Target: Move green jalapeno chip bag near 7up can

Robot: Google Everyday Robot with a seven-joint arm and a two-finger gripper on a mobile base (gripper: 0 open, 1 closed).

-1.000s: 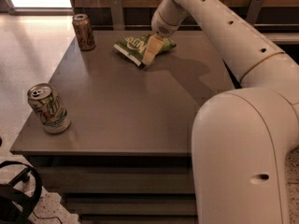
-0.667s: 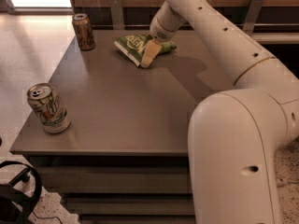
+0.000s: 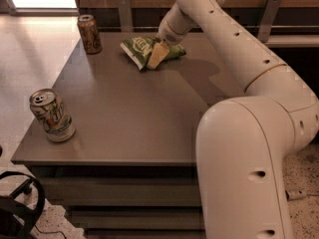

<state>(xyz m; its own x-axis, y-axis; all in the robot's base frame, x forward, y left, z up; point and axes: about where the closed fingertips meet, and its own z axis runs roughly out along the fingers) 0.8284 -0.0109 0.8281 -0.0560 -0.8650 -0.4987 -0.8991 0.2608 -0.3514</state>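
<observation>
Far back on the counter [image 3: 129, 113], a crinkled green jalapeno chip bag [image 3: 139, 48], lying near a brown can [image 3: 89, 34] that stands at the back left corner. Right down on the bag's right side and touching it, the gripper [image 3: 157, 55] at the end of a big white arm [image 3: 224, 39] reaching in from the right; no telling whether the jaws are open or closed on the bag. Well apart from the bag, by the front left corner, the 7up can [image 3: 52, 116] standing up.

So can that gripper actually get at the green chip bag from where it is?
Probably yes. The gripper sits right at the green jalapeno chip bag on the far side of the table, nothing between them; the brown can stands clear to the side.
</observation>
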